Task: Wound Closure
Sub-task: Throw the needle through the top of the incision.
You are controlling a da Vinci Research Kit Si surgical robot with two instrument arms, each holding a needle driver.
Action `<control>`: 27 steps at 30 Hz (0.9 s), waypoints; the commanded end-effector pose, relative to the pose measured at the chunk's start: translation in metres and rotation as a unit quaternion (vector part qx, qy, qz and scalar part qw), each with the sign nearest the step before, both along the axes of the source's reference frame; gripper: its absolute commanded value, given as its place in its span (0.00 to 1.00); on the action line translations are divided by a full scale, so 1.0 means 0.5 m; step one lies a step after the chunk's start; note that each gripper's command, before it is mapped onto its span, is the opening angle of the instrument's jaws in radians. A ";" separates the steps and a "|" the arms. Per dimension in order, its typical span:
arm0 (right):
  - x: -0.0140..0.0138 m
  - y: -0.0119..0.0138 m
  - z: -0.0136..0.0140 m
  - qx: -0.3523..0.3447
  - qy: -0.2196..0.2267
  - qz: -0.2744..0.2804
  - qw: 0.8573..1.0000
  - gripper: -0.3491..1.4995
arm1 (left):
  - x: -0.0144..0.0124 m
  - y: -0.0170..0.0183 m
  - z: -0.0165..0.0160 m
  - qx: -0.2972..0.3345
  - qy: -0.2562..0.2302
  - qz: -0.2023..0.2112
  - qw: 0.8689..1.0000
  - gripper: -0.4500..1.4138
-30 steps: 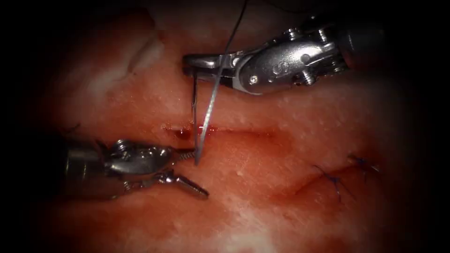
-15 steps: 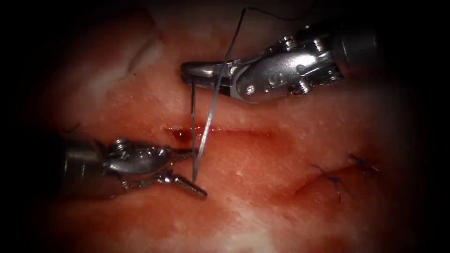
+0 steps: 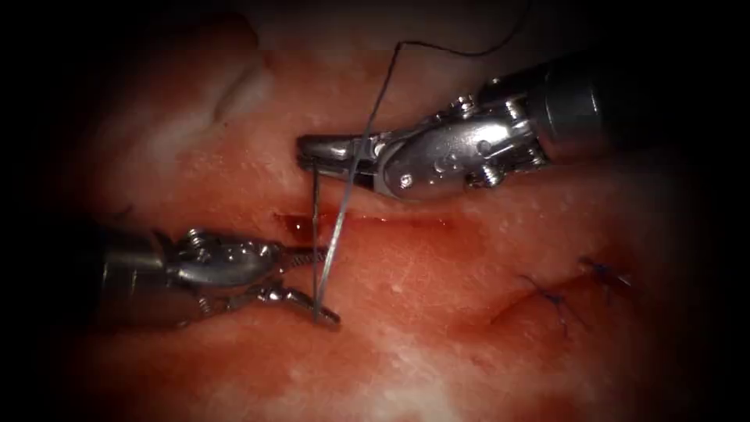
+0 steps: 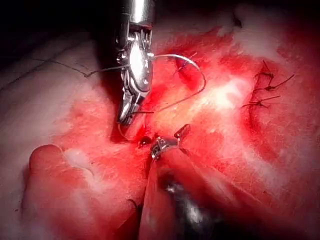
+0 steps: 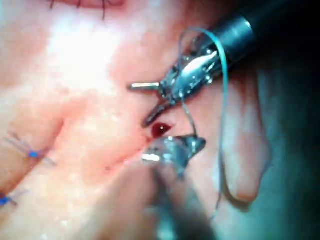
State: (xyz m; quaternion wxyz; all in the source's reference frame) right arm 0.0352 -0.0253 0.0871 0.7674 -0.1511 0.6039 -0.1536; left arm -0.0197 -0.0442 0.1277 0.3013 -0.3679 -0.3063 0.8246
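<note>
The tissue point(image 3: 437, 344), pale pink and glistening, spans the endoscope frame. A short horizontal cut point(image 3: 391, 221) lies at centre, red fluid point(image 3: 301, 226) pooled at its left end. At lower right, a second cut bears blue stitches point(image 3: 556, 300).

Left claw point(image 3: 316, 285) agape, right claw point(image 3: 306, 152) clamped

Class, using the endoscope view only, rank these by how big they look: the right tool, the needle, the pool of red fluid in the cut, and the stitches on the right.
1. Right tool, shut on the needle.
2. Needle, across the cut; left tool open around its lower end.
3. Stitches.
4. Red fluid.
</note>
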 end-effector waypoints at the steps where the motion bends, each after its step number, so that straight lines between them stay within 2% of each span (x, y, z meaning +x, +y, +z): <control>1: 0.0010 -0.0025 0.0038 0.031 0.000 0.005 1.000 0.00 | -0.0010 -0.0005 0.0012 0.000 -0.001 0.000 1.000 0.64; 7: 0.0001 -0.0022 0.0049 0.075 0.006 0.014 0.997 0.00 | -0.0008 -0.0005 0.0015 -0.002 0.000 0.000 1.000 0.63; 14: -0.0010 0.0039 -0.0002 0.086 0.023 0.042 0.995 0.00 | -0.0009 -0.0010 0.0023 -0.001 0.004 0.000 1.000 0.61; 23: -0.0017 0.0076 0.0006 0.184 0.038 0.074 0.979 0.00 | 0.0005 -0.0017 0.0070 0.002 0.013 -0.002 1.000 0.61; 27: -0.0012 0.0084 0.0015 0.237 0.045 0.084 0.967 0.00 | 0.0014 -0.0013 0.0078 0.003 0.014 -0.001 1.000 0.61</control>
